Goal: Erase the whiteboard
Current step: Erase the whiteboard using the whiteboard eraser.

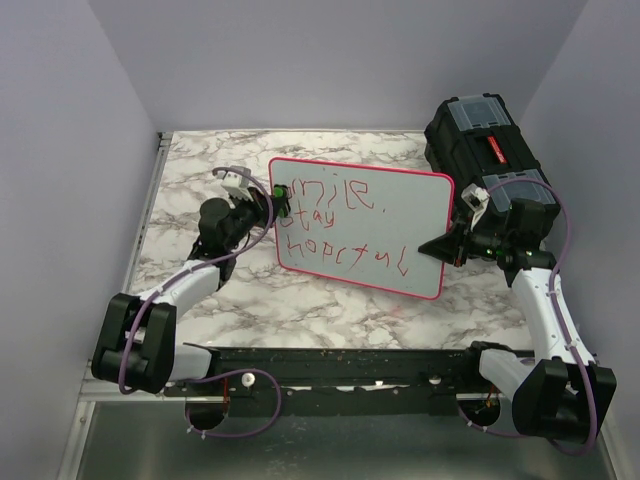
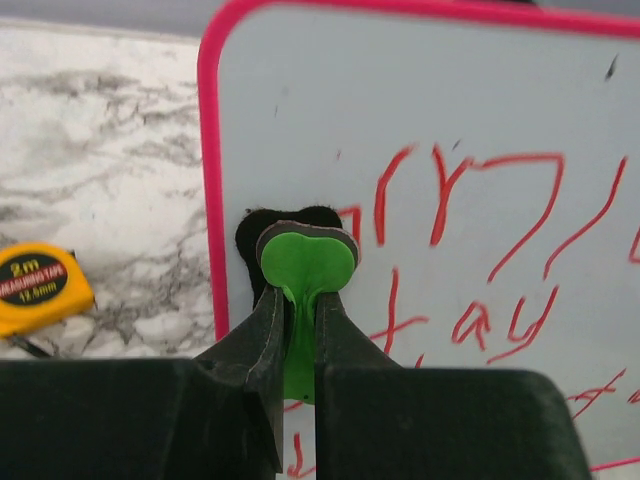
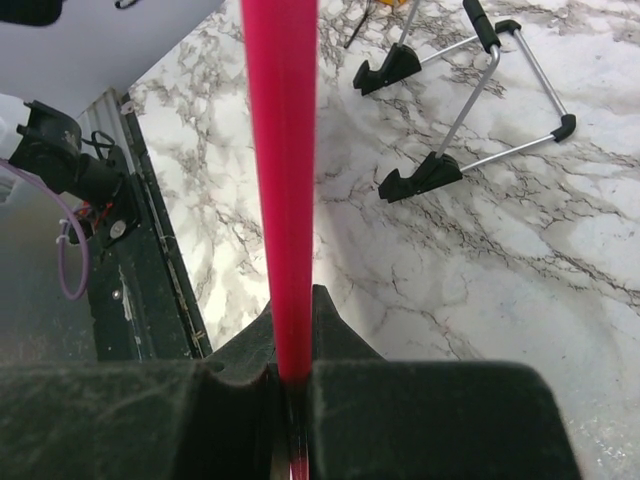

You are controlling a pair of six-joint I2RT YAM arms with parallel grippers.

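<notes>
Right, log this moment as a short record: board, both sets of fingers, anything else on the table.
whiteboard: red writing across it, unerased
left fingers: shut on green eraser, black pad at the board's left rim
right fingers: shut on whiteboard's pink rim, right edge
also on marble table: black toolbox, yellow tape measure, wire stand

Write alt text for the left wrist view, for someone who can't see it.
The left gripper, shut on a green eraser, holds its dark pad against the whiteboard near the pink left rim, beside red handwriting. A yellow tape measure lies on the marble table.
</notes>
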